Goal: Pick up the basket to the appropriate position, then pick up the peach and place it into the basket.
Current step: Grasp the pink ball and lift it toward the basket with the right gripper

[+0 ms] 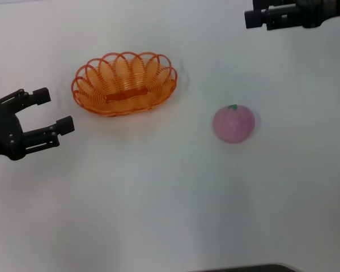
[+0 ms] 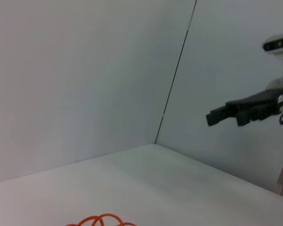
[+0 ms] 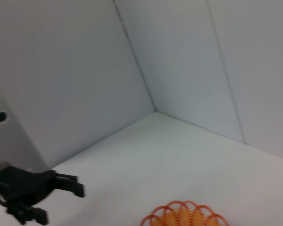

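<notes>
Basket (image 1: 124,84) is sitting upright on white table (image 1: 158,198), toward the far left of centre in head view, w/ nothing inside; only its scalloped rim is showing in left wrist view (image 2: 101,220) and right wrist view (image 3: 185,215). Peach (image 1: 233,123) is resting on the table to the right of the basket, well apart from it, green stem tip pointing away from robot. Left gripper (image 1: 52,112) is hovering just beside the basket's left end, not touching it, jaws spread apart & gripping nothing; right wrist view is also catching it (image 3: 66,200) farther off. Right gripper (image 1: 250,18) is hanging at the far right edge, well away from peach & basket; its jaws are standing open & empty. Left wrist view is showing it (image 2: 217,116) against the wall.
</notes>
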You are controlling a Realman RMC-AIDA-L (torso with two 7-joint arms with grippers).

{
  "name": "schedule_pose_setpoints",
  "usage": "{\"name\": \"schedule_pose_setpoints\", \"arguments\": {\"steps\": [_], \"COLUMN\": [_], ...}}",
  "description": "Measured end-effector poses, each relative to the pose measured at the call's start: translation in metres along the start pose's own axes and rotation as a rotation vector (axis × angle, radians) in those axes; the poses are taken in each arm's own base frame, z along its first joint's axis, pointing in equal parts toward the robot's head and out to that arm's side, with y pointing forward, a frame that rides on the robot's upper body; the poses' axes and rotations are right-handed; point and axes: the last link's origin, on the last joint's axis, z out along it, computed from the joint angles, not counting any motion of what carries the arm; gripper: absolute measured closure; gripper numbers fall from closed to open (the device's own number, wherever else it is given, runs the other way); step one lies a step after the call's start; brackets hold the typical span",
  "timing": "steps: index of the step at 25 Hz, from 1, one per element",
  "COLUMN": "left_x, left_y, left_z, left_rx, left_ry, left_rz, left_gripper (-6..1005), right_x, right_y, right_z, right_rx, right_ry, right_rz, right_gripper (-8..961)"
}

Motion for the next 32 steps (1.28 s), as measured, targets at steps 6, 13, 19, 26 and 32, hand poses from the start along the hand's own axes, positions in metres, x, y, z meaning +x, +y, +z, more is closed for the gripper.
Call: {"name": "schedule_pose_setpoints", "arguments": {"steps": [6,13,19,26,32], "left_x": [0.000,-0.002,-0.002,-0.001,-0.003], "left_y": [0.000,0.001,0.003,0.004,0.005], "left_z": [0.000,-0.001,0.001,0.002,0.003], "left_rx": [0.003,-0.002,-0.014,-0.031,-0.042], "left_ry": [0.001,0.000,-0.003,-0.018,-0.030], "left_rz": [-0.001,-0.008,-0.012,-0.033,-0.038], "left_gripper": [112,112,112,112,112], "right_x": [-0.038,-0.061,-0.062,-0.057,-0.050], "right_y": [0.021,0.038,0.040,0.044,0.042], "right_z": [-0.001,0.020,0.048,0.076,0.096], "right_rx": [-0.043,-0.015,0.029,0.103,0.168], "right_ry": [0.110,0.322,0.510,0.719,0.832], "right_rz": [-0.048,-0.099,-0.115,-0.163,-0.197], "right_gripper": [252,252,251,251,251]}}
